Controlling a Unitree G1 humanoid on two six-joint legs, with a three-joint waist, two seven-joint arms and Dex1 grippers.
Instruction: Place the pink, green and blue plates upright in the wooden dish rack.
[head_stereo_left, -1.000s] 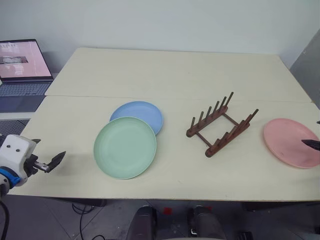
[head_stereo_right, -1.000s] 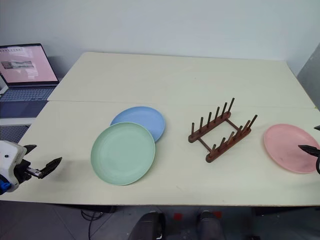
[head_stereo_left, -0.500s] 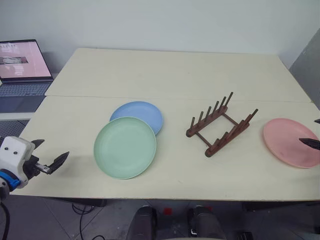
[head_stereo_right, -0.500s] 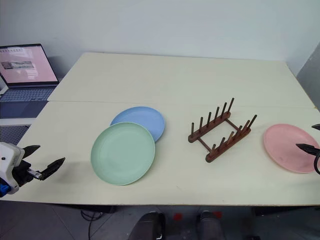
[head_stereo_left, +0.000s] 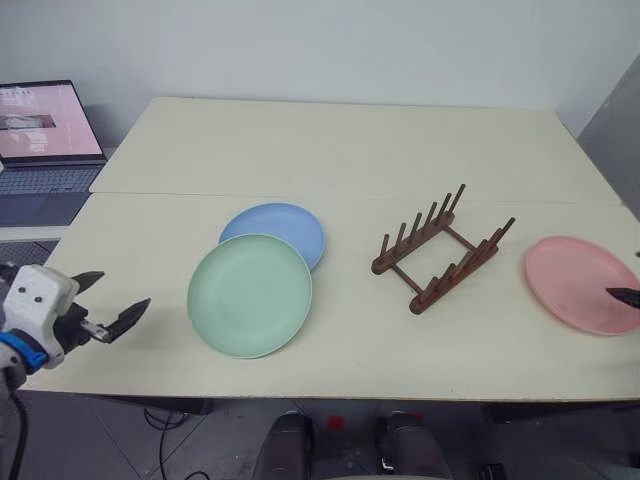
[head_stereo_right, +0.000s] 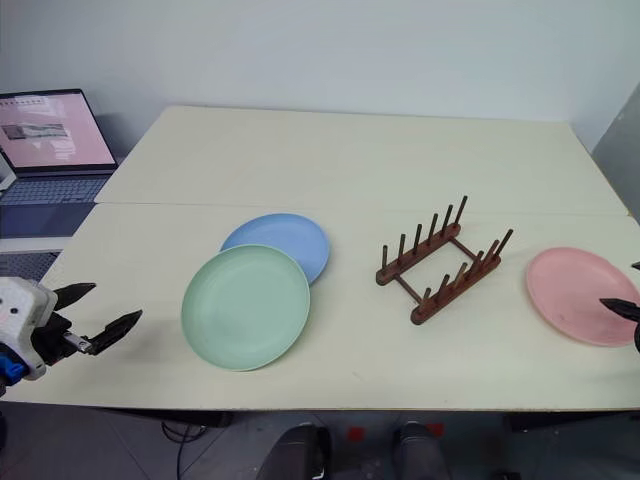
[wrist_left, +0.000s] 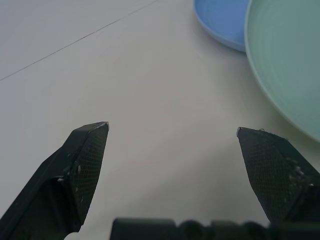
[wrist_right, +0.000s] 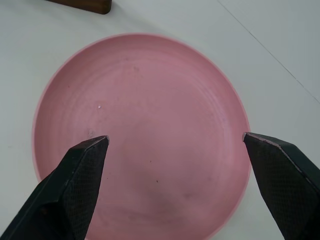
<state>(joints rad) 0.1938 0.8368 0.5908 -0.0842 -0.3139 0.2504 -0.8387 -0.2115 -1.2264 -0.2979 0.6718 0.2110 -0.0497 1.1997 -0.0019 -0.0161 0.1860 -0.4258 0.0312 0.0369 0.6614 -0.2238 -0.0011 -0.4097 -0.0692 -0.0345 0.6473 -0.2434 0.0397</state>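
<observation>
Cream-coloured and matte, the table (head_stereo_left: 350, 150) carries all three plates lying flat; the round pale mint green plate (head_stereo_left: 250, 294) sits toward the left, its far edge overlapping the round light blue plate (head_stereo_left: 278, 228) behind it; the small dark-brown wooden dish rack (head_stereo_left: 438, 249) stands empty at centre-right, its two rows of upright pegs running diagonally; the round salmon pink plate (head_stereo_left: 580, 284) lies apart from the rack near the right edge. Left tool (head_stereo_left: 108, 303) hovers over the table's near left corner, fingers spread wide, holding nothing; right tool (wrist_right: 175, 142) hangs above the pink plate, fingers likewise wide apart and empty. An open laptop (head_stereo_left: 45, 140) sits on a separate surface at far left.
</observation>
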